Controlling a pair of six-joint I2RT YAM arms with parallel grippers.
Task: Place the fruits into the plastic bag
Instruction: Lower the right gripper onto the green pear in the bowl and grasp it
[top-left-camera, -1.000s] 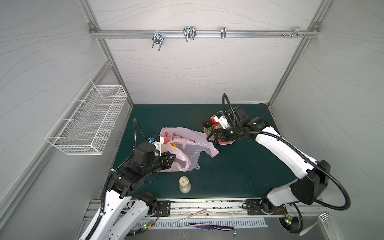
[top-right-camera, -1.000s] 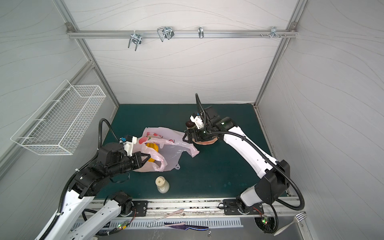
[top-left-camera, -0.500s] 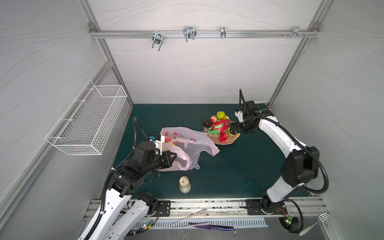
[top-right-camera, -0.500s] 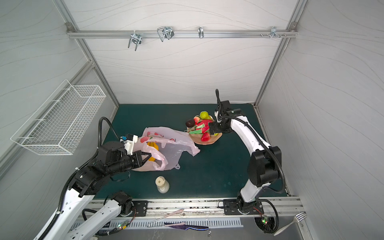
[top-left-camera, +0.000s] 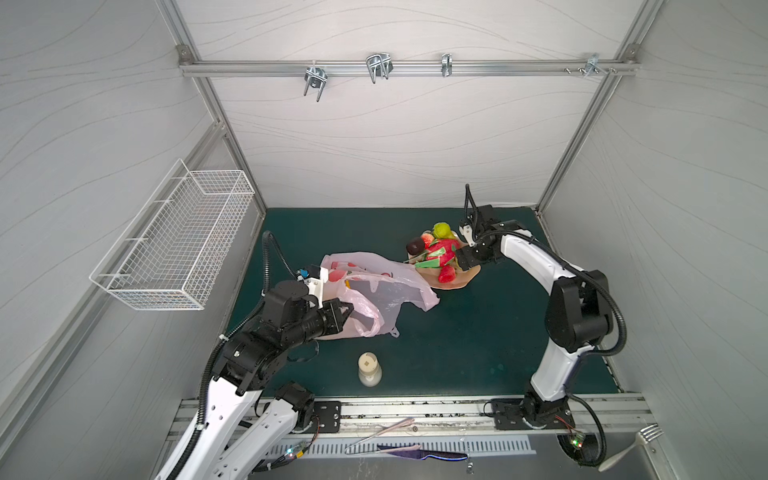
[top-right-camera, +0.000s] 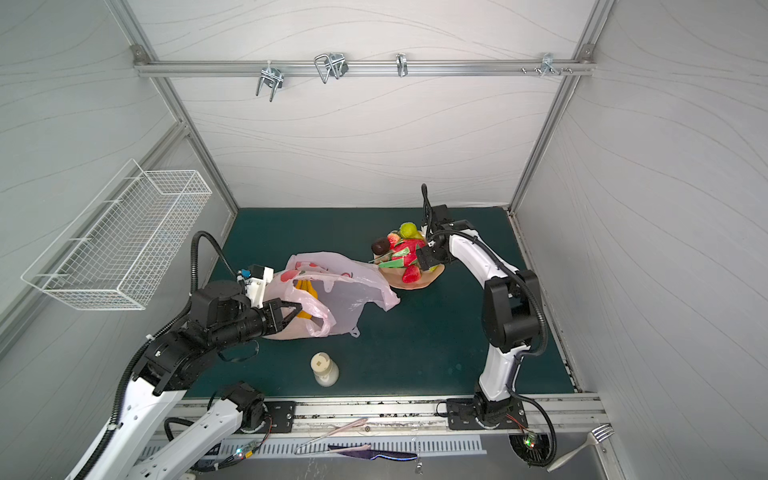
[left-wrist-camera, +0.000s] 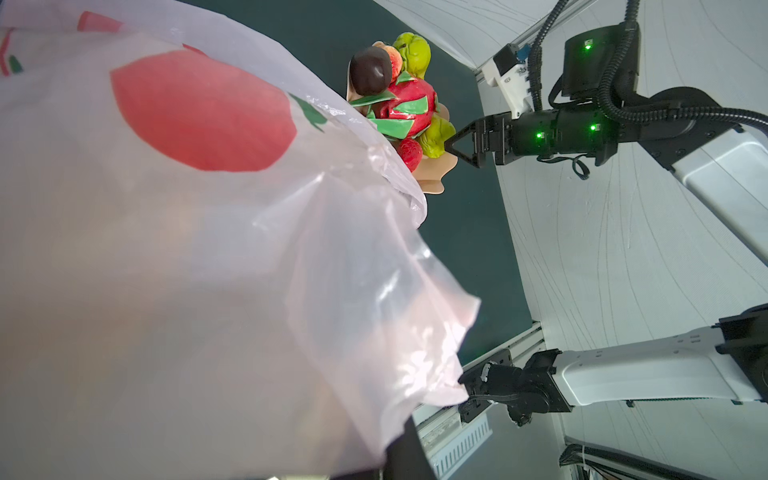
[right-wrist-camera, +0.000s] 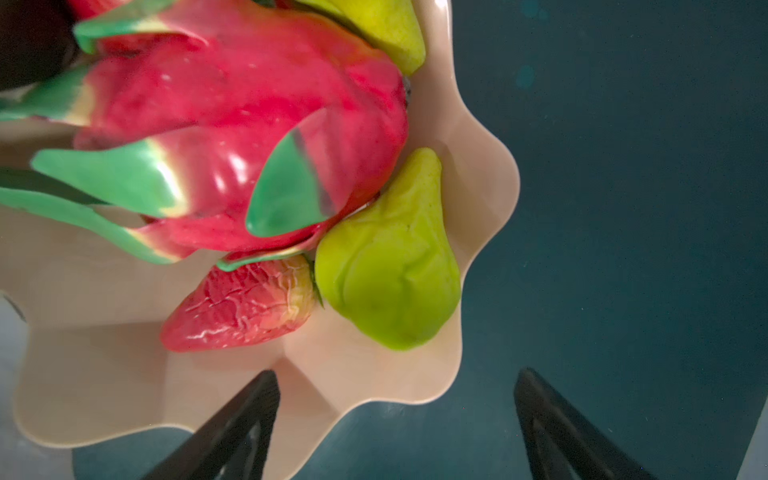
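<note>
I am holding my left arm raised, left fingers clenching the plastic bag above the worktop; right arm bending, right fingers released beside the fruits on the dish.

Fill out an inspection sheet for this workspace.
Surface: dark green mat, flat.
Job's things: plastic bag open, bananas inside; other fruits piled on peach dish.
Clutter: small bottle upright near front; fork and knife on front ledge.
Grippers: left gripper shut on plastic bag's edge; right gripper open, close to green pear at dish edge.
Cables: black hoses, none visibly snagged.
Surroundings: wire basket on left wall; hooks on overhead rail.
</note>
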